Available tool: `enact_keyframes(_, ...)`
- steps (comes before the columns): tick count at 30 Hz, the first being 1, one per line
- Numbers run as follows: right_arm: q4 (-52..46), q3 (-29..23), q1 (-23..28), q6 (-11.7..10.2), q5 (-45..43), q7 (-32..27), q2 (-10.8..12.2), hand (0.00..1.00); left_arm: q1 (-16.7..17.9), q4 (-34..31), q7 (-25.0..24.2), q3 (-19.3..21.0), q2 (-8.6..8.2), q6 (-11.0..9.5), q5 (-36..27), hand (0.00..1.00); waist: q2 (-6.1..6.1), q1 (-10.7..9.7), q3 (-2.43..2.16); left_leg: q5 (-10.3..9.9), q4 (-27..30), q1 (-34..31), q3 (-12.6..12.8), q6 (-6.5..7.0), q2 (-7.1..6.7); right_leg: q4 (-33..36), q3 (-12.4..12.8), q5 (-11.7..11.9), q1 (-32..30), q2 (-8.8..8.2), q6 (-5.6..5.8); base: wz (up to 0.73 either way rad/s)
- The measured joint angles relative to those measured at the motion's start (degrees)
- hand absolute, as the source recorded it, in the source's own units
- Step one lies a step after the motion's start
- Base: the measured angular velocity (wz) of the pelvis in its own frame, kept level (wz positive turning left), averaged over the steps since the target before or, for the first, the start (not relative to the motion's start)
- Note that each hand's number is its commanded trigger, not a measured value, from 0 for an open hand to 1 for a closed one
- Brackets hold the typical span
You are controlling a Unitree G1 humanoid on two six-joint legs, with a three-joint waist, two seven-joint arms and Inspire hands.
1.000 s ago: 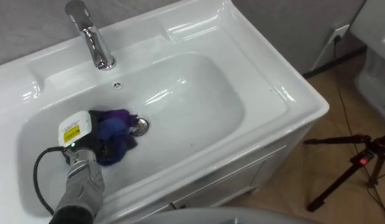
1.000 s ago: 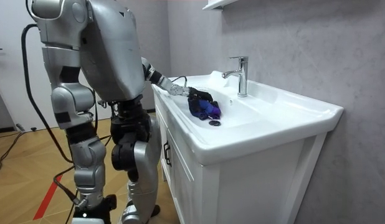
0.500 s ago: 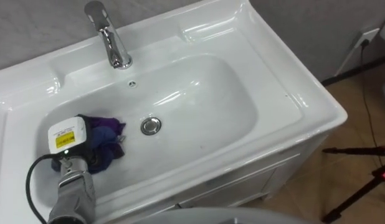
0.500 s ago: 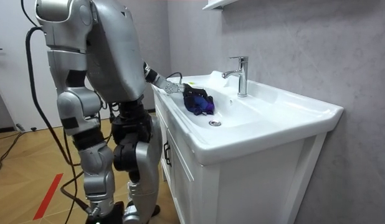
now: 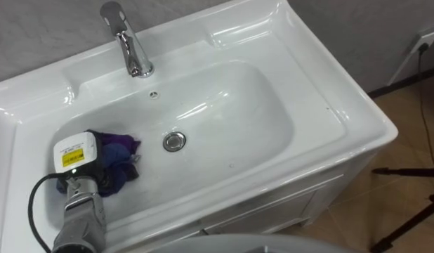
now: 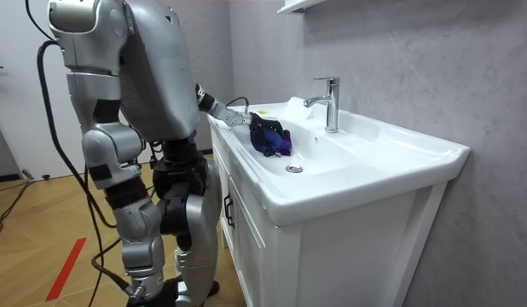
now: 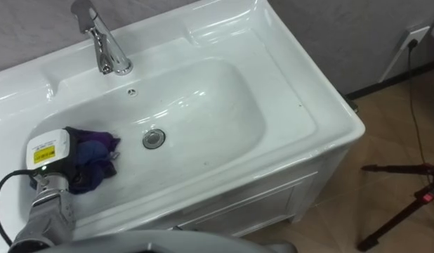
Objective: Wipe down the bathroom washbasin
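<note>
Glossy white basin (image 5: 238, 119), crumpled purple cloth (image 5: 117, 163)

A white cabinet (image 6: 349, 256) is standing against a grey, rough wall (image 6: 417, 60). Above the cabinet, a white shelf (image 6: 299, 6) is sticking out from this wall. Beside the cabinet a wooden floor (image 6: 42, 247) is spreading out. A red strip (image 6: 63, 269) is lying on it, and a black tripod (image 7: 406, 200) is standing there, near a wall socket (image 5: 422, 41).

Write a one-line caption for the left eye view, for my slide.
Left hand on a purple cloth at the left end of the white basin, left of the drain.
</note>
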Motion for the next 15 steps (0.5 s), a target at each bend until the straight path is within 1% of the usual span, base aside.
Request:
enact_keyframes(7,0.00,0.03,-0.54,-0.22,0.24,-0.62,0.01,0.00,0.00,-0.63,-0.44,-0.02,0.01,0.00,0.02,1.00,0.01,-0.30,0.03,0.00,0.17,-0.62,-0.24,0.00,0.00,-0.13,-0.75,-0.16,-0.13,-0.06,-0.04,0.04)
enact_keyframes(11,0.76,0.19,-0.44,-1.94,0.37,-0.73,0.00,0.00,-0.04,-0.62,-0.46,-0.15,0.01,0.01,0.05,1.00,-0.09,-0.67,0.07,0.01,0.16,-0.58,-1.18,-0.02,-0.01,-0.02,-0.99,-0.21,0.11,-0.01,-0.09,0.08)
enact_keyframes(13,1.32,0.25,-0.42,-2.66,0.39,-0.73,0.07,0.00,-0.07,-0.57,-0.45,-0.14,0.01,0.10,0.05,1.00,-0.24,-0.83,0.17,0.06,0.12,-0.57,-1.31,-0.09,0.01,-0.02,-1.04,-0.23,0.21,-0.01,-0.13,0.02)
enact_keyframes(15,1.63,0.98,-0.32,-2.98,0.47,-0.75,0.13,0.00,-0.30,-0.63,-0.42,-0.18,0.01,0.35,0.31,1.00,-0.63,-1.00,0.45,0.09,0.00,-0.52,-1.30,-0.14,0.00,-0.11,-1.04,-0.32,0.50,0.00,-0.13,0.04)
